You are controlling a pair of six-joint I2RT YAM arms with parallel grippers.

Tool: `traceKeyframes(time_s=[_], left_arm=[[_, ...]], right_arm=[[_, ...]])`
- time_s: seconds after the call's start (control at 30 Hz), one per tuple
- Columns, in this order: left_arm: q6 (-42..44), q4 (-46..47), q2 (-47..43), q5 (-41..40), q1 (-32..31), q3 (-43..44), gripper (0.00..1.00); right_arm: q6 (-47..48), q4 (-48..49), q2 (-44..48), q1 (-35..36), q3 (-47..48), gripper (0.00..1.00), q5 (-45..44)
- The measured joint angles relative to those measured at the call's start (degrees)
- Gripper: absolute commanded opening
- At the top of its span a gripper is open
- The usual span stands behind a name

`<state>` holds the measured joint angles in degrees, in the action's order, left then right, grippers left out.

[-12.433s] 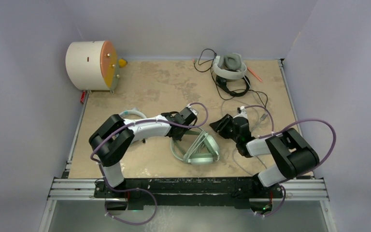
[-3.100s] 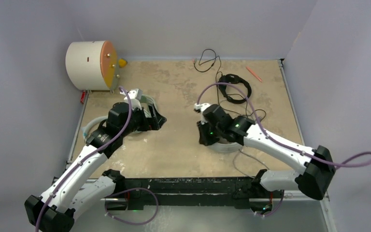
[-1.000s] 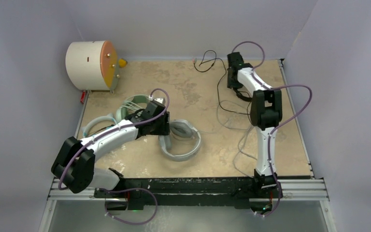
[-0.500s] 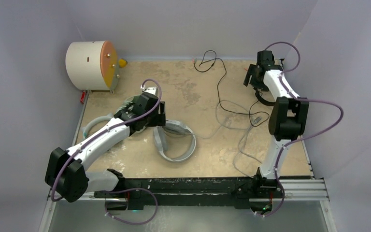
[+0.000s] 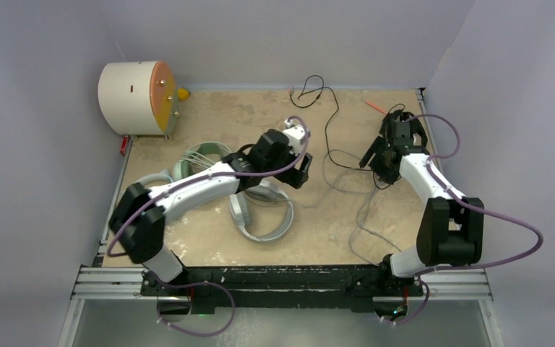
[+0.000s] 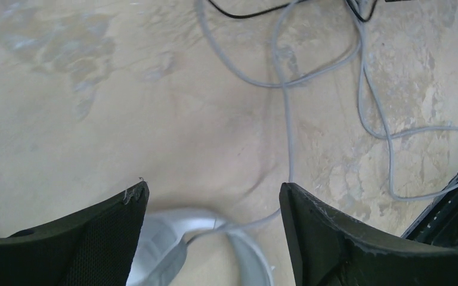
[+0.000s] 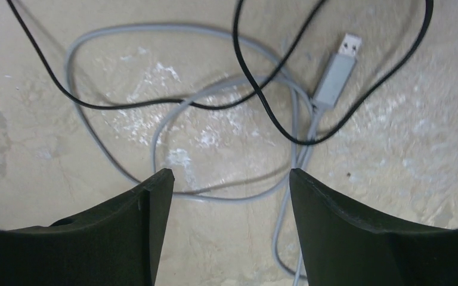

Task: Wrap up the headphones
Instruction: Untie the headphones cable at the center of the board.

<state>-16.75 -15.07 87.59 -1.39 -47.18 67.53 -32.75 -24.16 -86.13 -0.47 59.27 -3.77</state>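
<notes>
So the left claw (image 6: 212, 190) hangs wide open with nothing in it. The white-and-grey headphones (image 6: 179, 238) sit right under and just behind its fingertips, and their grey cable (image 6: 289, 137) snakes out ahead of it toward the right claw (image 7: 228, 176), which is also spread open and empty right above the loops. Thing is, just past that claw's tips a black cable (image 7: 262, 83) crosses the grey one close to its USB plug (image 7: 334, 71), so I reckon a sloppy pinch there grabs both cords and the wrap ends up dragging another headset along or knotting the two together.
</notes>
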Motion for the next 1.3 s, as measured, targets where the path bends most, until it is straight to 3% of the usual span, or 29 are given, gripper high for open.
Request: traceKeyframes(time_s=[0.27,0.5,0.73,0.83,0.93,0.97,1.17,1.3], left_arm=[[4.3,3.0,19.2,7.0,-3.8,12.1,0.79],[5.9,0.9,29.0,8.3,-6.8,21.4,0.72],[5.3,-3.3,34.0,7.7,-6.8,23.8,0.64],[5.0,-4.9,34.9,7.3,-6.8,23.9,0.4],[4.2,-6.8,35.9,6.9,-6.8,24.8,0.03],[4.0,-7.3,36.2,6.6,-6.8,25.3,0.0],[3.8,-9.9,35.6,-0.4,-6.8,26.2,0.0],[3.3,-9.9,27.6,-6.3,-6.4,20.5,0.0]], right_arm=[[-4.3,1.5,0.1,0.0,-2.6,0.7,-1.1],[-4.2,1.5,-11.3,0.0,5.5,0.65,-2.8],[-4.9,0.8,-16.1,0.0,8.3,0.61,-7.3],[-5.4,0.5,-16.3,0.0,8.3,0.45,-8.7],[-5.8,0.4,-16.3,0.0,8.3,0.11,-9.2],[-5.8,0.4,-16.3,0.0,8.3,0.01,-9.3],[-5.9,-0.2,-16.1,-0.2,8.5,0.0,-10.6],[-5.9,-1.2,-14.1,-2.0,9.4,0.0,-10.7]])
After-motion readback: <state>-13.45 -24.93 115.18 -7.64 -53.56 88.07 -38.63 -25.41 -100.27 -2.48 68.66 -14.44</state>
